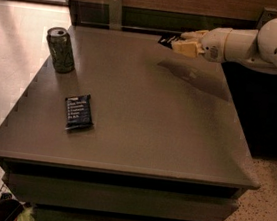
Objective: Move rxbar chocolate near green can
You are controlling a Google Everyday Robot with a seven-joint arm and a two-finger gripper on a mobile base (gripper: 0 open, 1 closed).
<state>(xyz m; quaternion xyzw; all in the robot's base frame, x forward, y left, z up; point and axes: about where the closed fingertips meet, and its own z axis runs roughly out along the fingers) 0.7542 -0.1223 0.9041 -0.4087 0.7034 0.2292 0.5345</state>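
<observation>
Camera view: the pincer, closed on one end of the rxbar chocolate above the table, well right of the green can, grips so shallowly that the bar, a slim black wrapper, may slip out mid-carry.

Single camera, set high off the near edge of the table, tilted down, facing the far wall. Mid range: whole tabletop in frame, floor strip at left. Green can marks far left. Gripper hangs far right, above the tabletop, pinching the rxbar chocolate.
</observation>
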